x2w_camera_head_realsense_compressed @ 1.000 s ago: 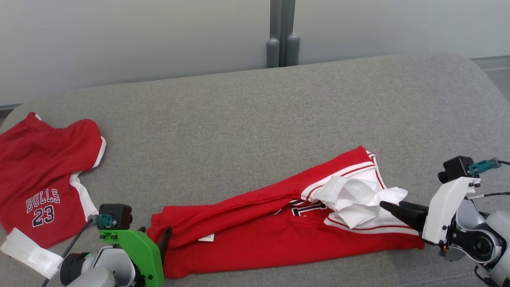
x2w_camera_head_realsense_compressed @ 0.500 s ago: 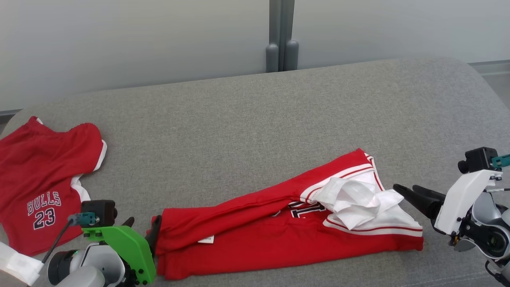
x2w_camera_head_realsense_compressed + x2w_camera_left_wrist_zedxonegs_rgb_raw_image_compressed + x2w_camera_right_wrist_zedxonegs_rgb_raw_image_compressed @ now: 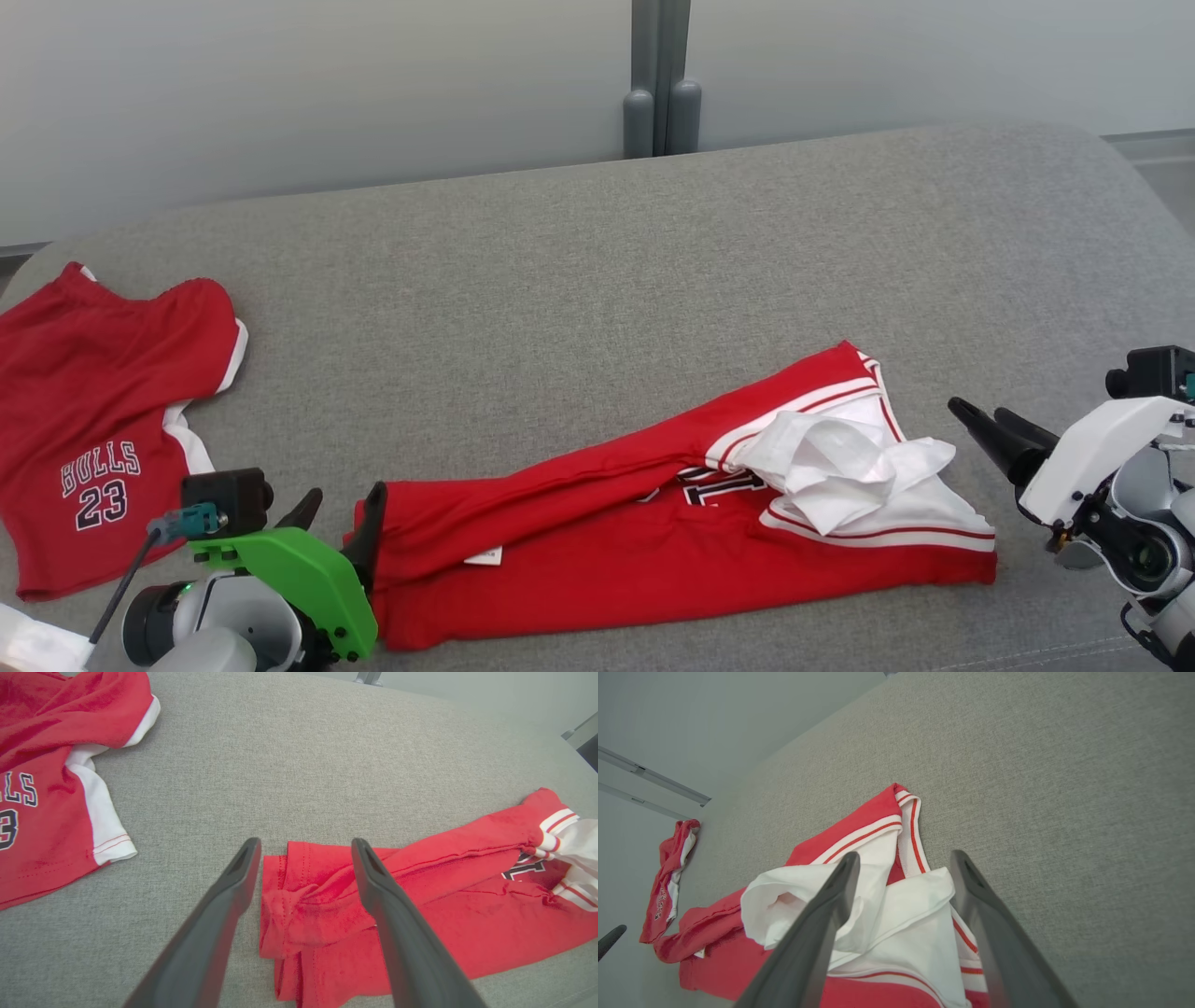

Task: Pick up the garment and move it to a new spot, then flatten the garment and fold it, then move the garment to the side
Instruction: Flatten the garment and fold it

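**Head view.** The garment lies on the grey worktop in the lower middle of the frame. It is a long red band running from lower left up to the right, with crumpled white fabric bunched on its right end. The left end effector is at the lower left, fingers spread and empty. Its right finger stands just against the garment's left edge, and I cannot tell if it touches. The right end effector is at the right edge, pointing up and left. It is near the garment's white end but apart from it, with bare worktop between. From this angle its fingers look close together. A red shirt printed "BULLS 23" lies at the far left, well apart from the garment.

**Left wrist view.** The left end effector is wide open and holds nothing. The garment fills the lower right. Its folded left end sits in the gap between the two fingers, with the right finger crossing in front of it and the left finger over bare worktop. The shirt is at the upper left.

**Right wrist view.** The right end effector is open and empty. The garment lies in the lower middle, its white folds showing between and behind the fingers. The striped red corner lies just past the fingertips. Grey worktop takes the right side, and the shirt is small at the left edge.
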